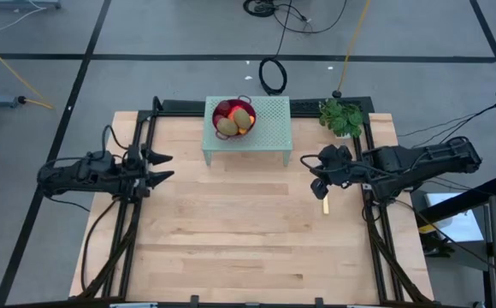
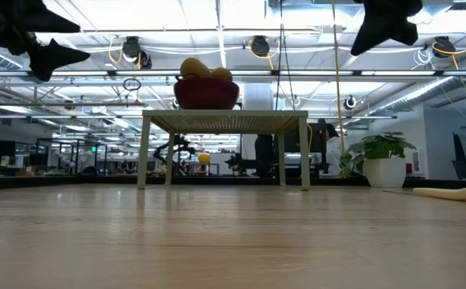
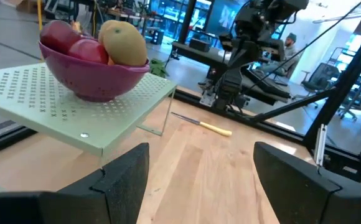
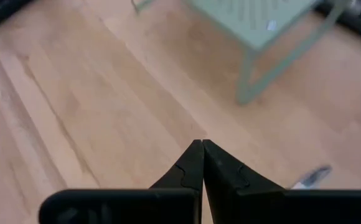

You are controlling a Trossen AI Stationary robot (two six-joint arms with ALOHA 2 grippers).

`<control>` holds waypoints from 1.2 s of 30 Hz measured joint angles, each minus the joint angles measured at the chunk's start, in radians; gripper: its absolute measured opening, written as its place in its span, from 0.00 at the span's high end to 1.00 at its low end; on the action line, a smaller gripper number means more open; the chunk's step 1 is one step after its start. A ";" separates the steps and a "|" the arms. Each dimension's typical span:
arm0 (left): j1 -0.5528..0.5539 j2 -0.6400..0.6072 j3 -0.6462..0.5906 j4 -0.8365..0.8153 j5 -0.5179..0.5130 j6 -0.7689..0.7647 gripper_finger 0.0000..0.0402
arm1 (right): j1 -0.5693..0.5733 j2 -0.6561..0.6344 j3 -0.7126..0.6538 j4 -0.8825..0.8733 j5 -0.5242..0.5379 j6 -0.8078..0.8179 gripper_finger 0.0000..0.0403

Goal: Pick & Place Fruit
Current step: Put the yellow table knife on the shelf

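**Both end effectors empty, fruit heaped in the bowl**

Left end effector hangs above the left edge of the tabletop, at the left middle of the high view, its two dark pointed fingers spread wide with nothing between them. In the left wrist view those fingers frame bare pale wood.

Right end effector hangs at the right middle of the high view, above the tabletop, its fingers pressed together into a single point and gripping nothing. The right wrist view shows the two black fingertips touching over empty planks.

Near the upper centre of the high view stands a small pale green stand with a perforated flat top and thin legs. On its left half sits a round purple bowl, smooth-looking in the left wrist view. The fruit is piled inside it: two brown-green ovals with a matte skin on top, glossy dark red rounds beside them, and a hint of orange below.

A slim knife with a yellowish handle lies flat on the wood just below the right end effector. A small leafy green plant in a white pot stands at the upper right corner of the tabletop, just beside the stand.
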 joint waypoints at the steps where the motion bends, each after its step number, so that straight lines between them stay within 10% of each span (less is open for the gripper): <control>1: -0.004 -0.001 -0.004 0.003 0.000 -0.003 0.30 | 0.000 0.005 0.000 -0.014 -0.005 0.023 1.00; 16: -0.045 0.000 -0.071 0.023 0.008 -0.051 0.30 | -0.002 0.159 0.000 -0.324 -0.232 0.338 1.00; 36: -0.049 -0.001 -0.071 -0.048 0.011 -0.146 0.30 | -0.003 0.166 -0.043 -0.368 -0.235 0.449 0.90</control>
